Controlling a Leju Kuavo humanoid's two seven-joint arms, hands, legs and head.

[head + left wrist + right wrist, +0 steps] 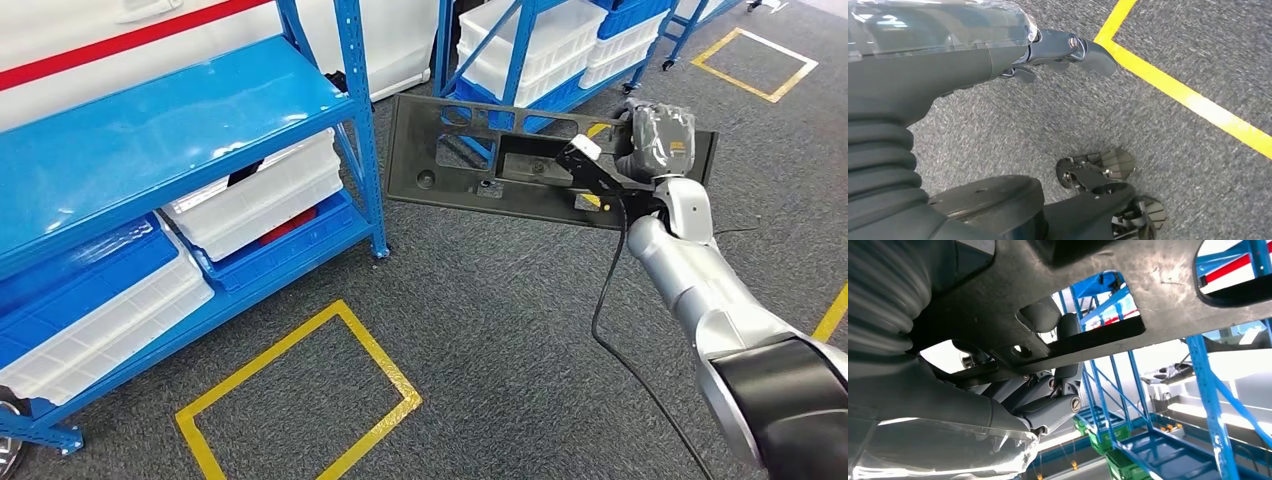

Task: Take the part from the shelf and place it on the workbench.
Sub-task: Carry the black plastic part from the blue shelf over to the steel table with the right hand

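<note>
R robot hand [640,165] grips part [470,160]; blue shelf [150,130] just beside.

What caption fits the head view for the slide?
Right hand holds a long black panel over grey carpet, beside blue shelves stacked with white bins.

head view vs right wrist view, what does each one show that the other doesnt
Head view alone: the whole black panel held out over the grey carpet, the yellow floor square, and white bins on the near blue shelf.
Right wrist view alone: the panel's underside with fingers poking through its slot, and green crates.
Both: the right hand gripping the panel, and blue shelving.
</note>
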